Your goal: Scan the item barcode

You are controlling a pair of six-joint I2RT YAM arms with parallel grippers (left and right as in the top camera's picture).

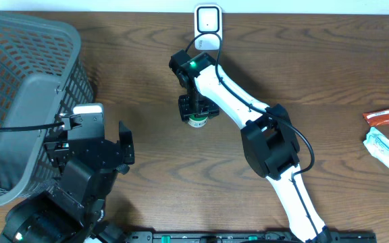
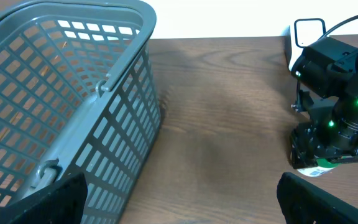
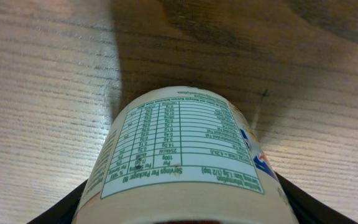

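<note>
A grey mesh basket [image 1: 19, 40] is noted at the far left of the bench [image 1: 316, 61], and the left tool [image 2: 191, 208] is held wide open beside it, gripping nothing. At centre, the right tool [image 1: 195, 108] is closed on a small round container [image 3: 179, 149], which is gripped from above with its base at or just off the bench, just in front of the white scanner [image 1: 208, 20]. No barcode is seen. It is judged that the container should be lifted clear and turned until the code – probably on a hidden side – squarely faces the scanner window, with the fingers kept off it. On the label a nutrition table is seen inverted – "Servings Per Package" can be read, but the figures are too small. At far right lie a red packet [image 1: 387, 116] and a white-green packet [image 1: 385, 147], their writing illegible.
</note>
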